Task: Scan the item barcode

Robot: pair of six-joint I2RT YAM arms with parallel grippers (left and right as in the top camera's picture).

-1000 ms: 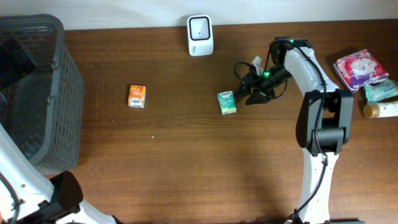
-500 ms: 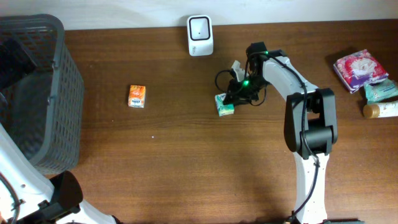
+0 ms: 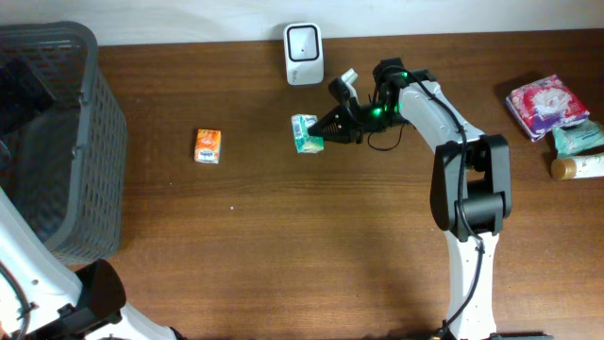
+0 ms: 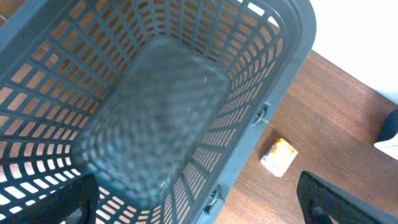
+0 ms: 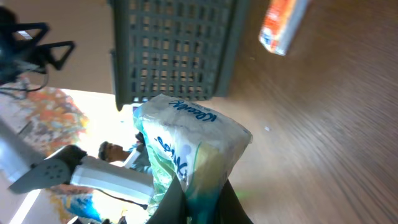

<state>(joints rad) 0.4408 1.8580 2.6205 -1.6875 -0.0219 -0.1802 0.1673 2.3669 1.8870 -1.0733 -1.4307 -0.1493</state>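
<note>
The item is a green and white tissue packet [image 3: 304,133], held off the table in front of the white scanner [image 3: 304,54]. My right gripper [image 3: 327,128] is shut on the packet's right end. In the right wrist view the packet [image 5: 186,146] fills the centre, pinched between the two dark fingers of the right gripper [image 5: 200,190]. No barcode shows on the visible faces. My left gripper [image 4: 199,205] hangs open over the grey basket [image 4: 292,37] with nothing between its fingers.
An orange packet [image 3: 208,146] lies on the table left of centre, also visible from the left wrist [image 4: 278,157]. The tall grey basket [image 3: 90,113] stands at the far left. A pink packet [image 3: 545,104], a teal packet [image 3: 578,139] and a bottle [image 3: 578,168] sit at the right edge.
The right gripper reached the green packet, shut on it, and carried it up and to the left toward the scanner. The left arm has not moved.
</note>
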